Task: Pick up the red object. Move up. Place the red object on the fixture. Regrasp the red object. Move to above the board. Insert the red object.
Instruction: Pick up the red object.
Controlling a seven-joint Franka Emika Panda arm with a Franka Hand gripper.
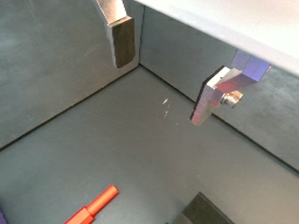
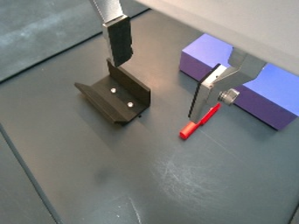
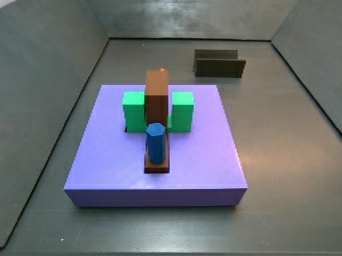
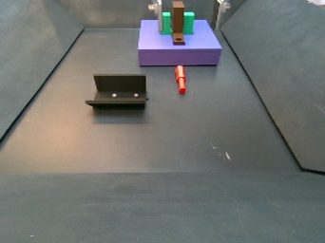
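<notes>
The red object [image 2: 198,121] is a short red peg lying flat on the dark floor, between the fixture [image 2: 114,96] and the purple board [image 2: 251,80]. It also shows in a side view [image 4: 180,78] and in a wrist view [image 1: 93,206]. My gripper [image 2: 159,89] hangs well above the floor, over the gap between fixture and peg, open and empty; it also shows in a wrist view [image 1: 160,93]. The board [image 3: 120,150] carries two green blocks [image 3: 178,110], a brown slab [image 3: 158,105] and a blue cylinder [image 3: 155,140]. The brown slab hides most of the peg in the other side view.
The fixture [image 4: 118,92] stands left of the peg; it also shows behind the board [image 3: 219,63]. Grey walls [image 4: 273,66] enclose the floor on all sides. A pale scuff [image 4: 219,149] marks the floor in front.
</notes>
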